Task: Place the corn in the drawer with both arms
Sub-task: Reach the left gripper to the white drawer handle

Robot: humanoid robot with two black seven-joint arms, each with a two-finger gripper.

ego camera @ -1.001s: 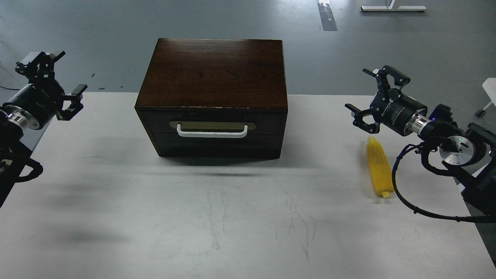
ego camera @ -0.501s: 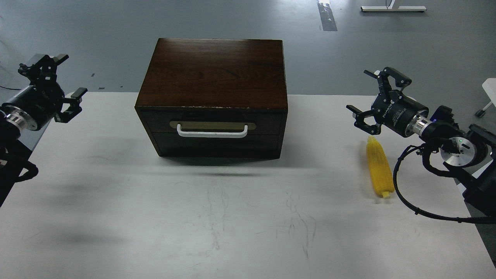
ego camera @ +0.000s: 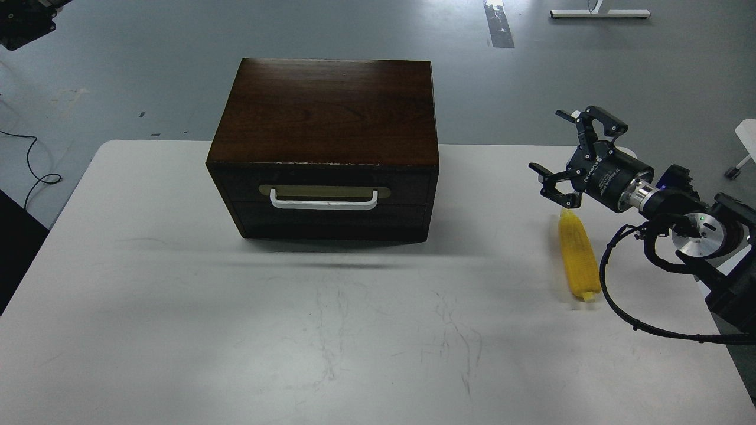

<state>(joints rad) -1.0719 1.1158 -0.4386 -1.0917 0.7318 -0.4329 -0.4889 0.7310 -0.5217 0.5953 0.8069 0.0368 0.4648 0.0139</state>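
Note:
The yellow corn (ego camera: 579,255) lies on the white table (ego camera: 236,330) near its right edge, lengthwise toward me. The dark brown cabinet (ego camera: 325,112) stands at the table's back middle. Its drawer (ego camera: 407,188) is shut, with a brass plate and a white bar handle (ego camera: 323,203) on its front. My right gripper (ego camera: 561,158) is open and empty, held just above and behind the far tip of the corn, apart from it. Of my left arm, only a dark part (ego camera: 23,23) shows at the top left corner; its fingers cannot be made out.
A black cable (ego camera: 626,313) loops from my right arm down onto the table beside the corn. Grey floor lies behind the table, with a thin cable (ego camera: 35,171) at the left and a white frame (ego camera: 599,12) at the top right.
My left arm has swung up and away from the table's left edge to the top left corner. My right gripper has shifted slightly right and stays open. The corn and drawer have not moved.

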